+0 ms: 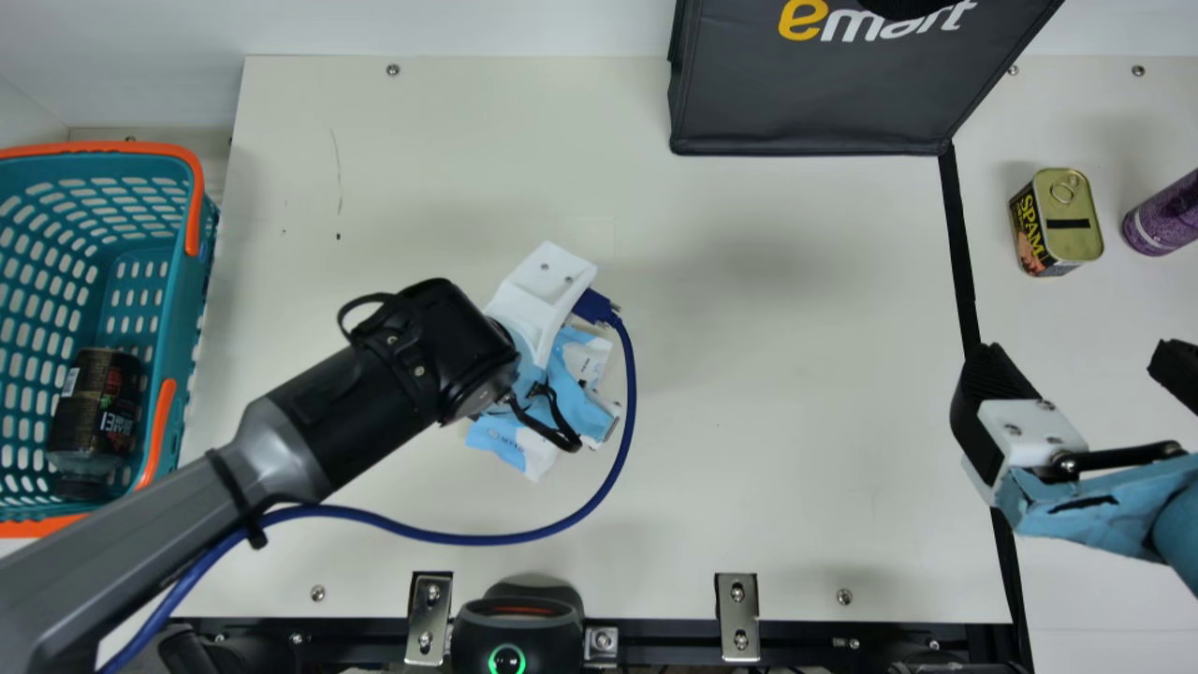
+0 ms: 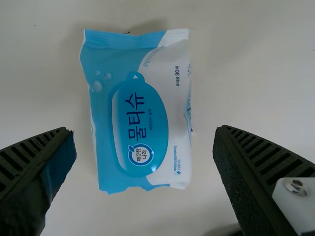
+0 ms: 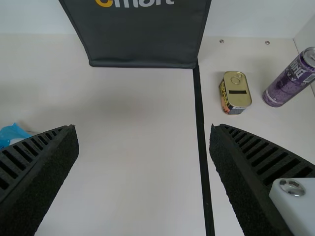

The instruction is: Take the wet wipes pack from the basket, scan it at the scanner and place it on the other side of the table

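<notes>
In the main view, the wet wipes pack (image 1: pixel 501 442) lies on the counter (image 1: pixel 796 449) near the centre, slightly left, beneath the left gripper (image 1: pixel 569 395), its fingers released. The right gripper (image 1: pixel 1078 363), right of frame, has parted, unloaded fingers.

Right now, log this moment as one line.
left gripper: open over wipes pack; wipes pack: out of basket, on table, ungripped; right gripper: open, empty

I see the wet wipes pack (image 2: pixel 140 118) in smooth, faintly glossy plastic film. The basket (image 1: pixel 190 300) is smooth plastic, the rectangular can's lid (image 1: pixel 1072 243) shiny metal, the bag (image 1: pixel 814 103) matt fabric. My right claw (image 1: pixel 1074 367) has matt, ribbed fingers; the bench (image 1: pixel 796 468) looks smooth.
</notes>
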Robot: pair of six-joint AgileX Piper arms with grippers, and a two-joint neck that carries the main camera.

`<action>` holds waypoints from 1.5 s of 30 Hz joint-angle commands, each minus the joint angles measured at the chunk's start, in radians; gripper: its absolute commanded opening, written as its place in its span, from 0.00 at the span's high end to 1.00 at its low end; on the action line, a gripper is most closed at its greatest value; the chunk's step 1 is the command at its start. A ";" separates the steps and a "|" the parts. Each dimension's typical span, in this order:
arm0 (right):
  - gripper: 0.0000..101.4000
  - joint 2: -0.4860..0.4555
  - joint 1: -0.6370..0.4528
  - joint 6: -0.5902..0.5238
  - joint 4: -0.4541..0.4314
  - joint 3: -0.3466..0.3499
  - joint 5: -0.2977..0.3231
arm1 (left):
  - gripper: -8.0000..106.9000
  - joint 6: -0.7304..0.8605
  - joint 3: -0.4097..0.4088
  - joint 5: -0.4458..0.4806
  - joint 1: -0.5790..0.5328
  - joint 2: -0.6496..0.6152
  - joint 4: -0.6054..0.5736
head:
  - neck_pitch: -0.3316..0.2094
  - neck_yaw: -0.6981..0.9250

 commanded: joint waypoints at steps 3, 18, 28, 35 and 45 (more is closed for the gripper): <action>0.06 0.000 0.000 0.000 0.000 0.000 0.000 | 0.15 -0.010 0.019 -0.035 0.006 0.021 -0.009 | -0.029 0.002; 0.06 0.000 0.000 0.000 0.000 0.000 0.000 | 0.15 -0.049 0.079 -0.144 0.011 0.093 0.003 | -0.029 0.002; 0.06 0.000 0.000 0.000 0.000 0.000 0.000 | 0.38 -0.044 0.098 -0.176 0.017 0.111 -0.004 | -0.029 0.002; 0.06 0.000 0.000 0.000 0.000 0.000 0.000 | 0.79 -0.040 0.114 -0.193 0.012 0.103 -0.003 | -0.029 0.002; 0.06 0.000 0.000 0.000 0.000 0.000 0.000 | 1.00 -0.033 0.128 -0.219 0.002 0.067 0.008 | -0.029 0.002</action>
